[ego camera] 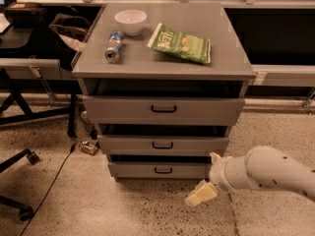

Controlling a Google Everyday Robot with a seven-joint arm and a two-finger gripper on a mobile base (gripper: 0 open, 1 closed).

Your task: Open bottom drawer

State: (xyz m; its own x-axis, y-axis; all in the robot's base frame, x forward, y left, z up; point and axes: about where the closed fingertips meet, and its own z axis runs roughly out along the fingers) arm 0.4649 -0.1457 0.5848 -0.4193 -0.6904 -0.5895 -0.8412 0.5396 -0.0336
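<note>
Grey cabinet (147, 65): stands on speckled floor (123, 210), back against a dark window wall. Three drawers, three black bar handles.

Room: the floor in front of the cabinet is open from its front edge towards the camera. At the left, a chair base (15, 163) and a black cable (51, 181) run across the floor. A grey desk (29, 69) stands close to the cabinet's left side.

White arm (275, 173): enters from the right edge, low, reaching left.

Top drawer (123, 109) and middle drawer (128, 145): each has a dark gap above it.

Bottom drawer (133, 170): lowest front, just above the floor, handle (163, 170) at centre. Also has a dark gap above it. I cannot tell if it is fully shut.

Gripper (201, 178): at the right end of the bottom drawer front, right of its handle and apart from it. Its two cream fingers (199, 194) are spread, with nothing between them. One points down-left over the floor, the other sits up by the front's upper right corner. I cannot tell if it touches the front.

Cabinet top, three items:
- One green chip bag (181, 43), lying flat right of centre. Pale lettering, not readable.
- One white bowl (131, 21), near the back left corner.
- One can (114, 46), on its side near the left edge, just in front of the bowl. Label not readable.

One small brownish object (87, 147) lies on the floor by the cabinet's lower left corner.
</note>
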